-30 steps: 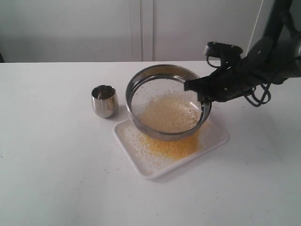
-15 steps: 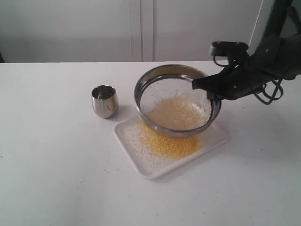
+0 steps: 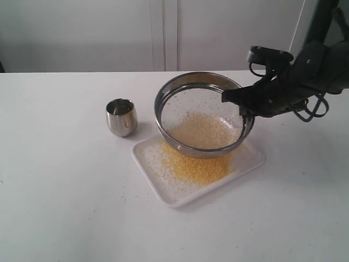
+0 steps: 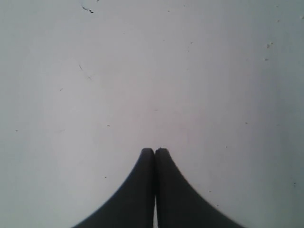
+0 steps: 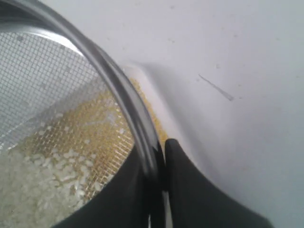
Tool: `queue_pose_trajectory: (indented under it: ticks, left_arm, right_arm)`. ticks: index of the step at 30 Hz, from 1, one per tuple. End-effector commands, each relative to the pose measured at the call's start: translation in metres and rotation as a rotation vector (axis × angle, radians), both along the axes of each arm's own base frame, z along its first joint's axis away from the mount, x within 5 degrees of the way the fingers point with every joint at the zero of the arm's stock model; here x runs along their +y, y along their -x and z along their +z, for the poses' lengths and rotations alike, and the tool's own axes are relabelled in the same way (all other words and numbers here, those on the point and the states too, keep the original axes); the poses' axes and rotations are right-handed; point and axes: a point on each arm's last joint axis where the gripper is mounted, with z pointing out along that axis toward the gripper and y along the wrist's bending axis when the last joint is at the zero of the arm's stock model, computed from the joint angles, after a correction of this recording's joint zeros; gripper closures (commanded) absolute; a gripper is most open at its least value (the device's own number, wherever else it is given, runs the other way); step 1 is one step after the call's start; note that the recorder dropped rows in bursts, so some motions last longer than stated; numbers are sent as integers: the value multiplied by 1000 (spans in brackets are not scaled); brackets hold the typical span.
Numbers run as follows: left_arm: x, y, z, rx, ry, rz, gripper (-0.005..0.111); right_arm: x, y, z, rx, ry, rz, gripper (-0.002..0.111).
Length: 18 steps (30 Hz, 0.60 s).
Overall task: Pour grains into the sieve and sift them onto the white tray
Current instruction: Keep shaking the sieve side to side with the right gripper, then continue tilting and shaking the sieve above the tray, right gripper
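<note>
Bare white table (image 3: 54, 218) (blank wall (image 3: 82, 33)) suggests a lab.

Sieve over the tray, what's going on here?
The right end effector grips the sieve by its rim, holding it over the white tray. Fine yellow grains lie on the tray beneath, and paler bits lie on the mesh. A steel cup stands upright beside the tray. The left end effector is shut over bare table.
</note>
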Motion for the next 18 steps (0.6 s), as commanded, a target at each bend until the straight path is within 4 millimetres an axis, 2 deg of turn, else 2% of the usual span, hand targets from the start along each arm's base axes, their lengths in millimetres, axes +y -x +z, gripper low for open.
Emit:
queue_pose_trajectory:
  ticks: [1,5,7,9,11,12,15,17,18]
  left_arm:
    - [0,2,-1,4,2,-4,107]
    - [0,2,-1,4,2,-4,107]
    - [0,2,-1,4,2,-4,107]
    - [0,2,-1,4,2,-4,107]
    - [0,2,-1,4,2,-4,107]
    - [0,2,-1,4,2,-4,107]
    - [0,2,-1,4,2,-4,107]
    - [0,2,-1,4,2,-4,107]
    - [0,2,-1,4,2,-4,107]
  right_arm:
    - [22,5,-1,-8,7,70,108]
    - [-7,0,16,-30,-45,-64,108]
    - [-4,-1,12,-19,-102,-118,108]
    - [17,1,3,-10,-58,-8,108]
    - [23,2,2,-13,32,116,108]
    - [19,2,7,-14,49,118,108]
    - [-11,-4,19,-25,-27,-63,108]
    - [-12,-5,15,-3,-84,-125,108]
    - [-3,-3,9,9,-77,-86,108]
